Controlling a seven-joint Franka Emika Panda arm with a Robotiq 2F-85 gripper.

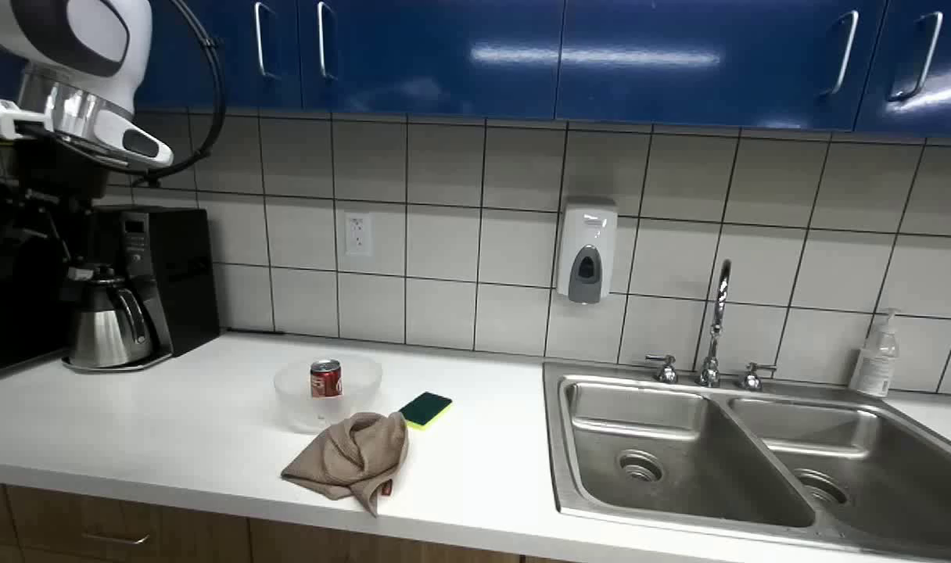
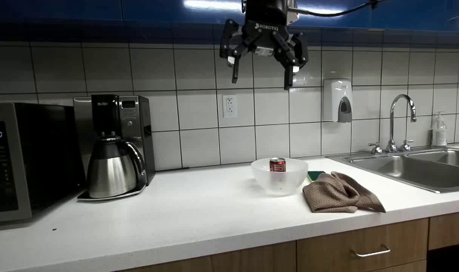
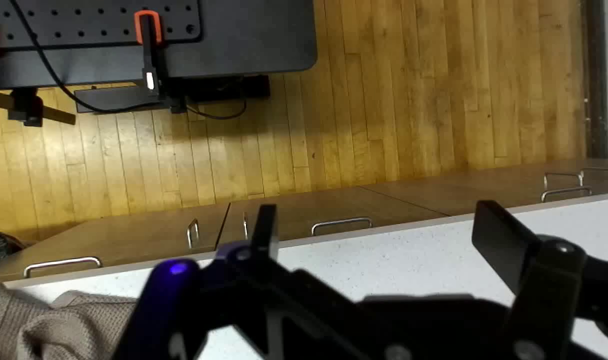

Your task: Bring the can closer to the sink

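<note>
small red cylindrical drink can with silvery top: upright inside a round frosted translucent bowl, its lower part hidden by the near side. bowl sits on the white counter, well left of the large double-basin stainless steel sink. flat green-and-yellow sponge to the right of the bowl, between it and the sink; crumpled brown woven cloth at the bowl's near right. black two-finger gripper: spread wide, hanging high, well apart from the can; wrist view shows white counter between the jaws.
</note>
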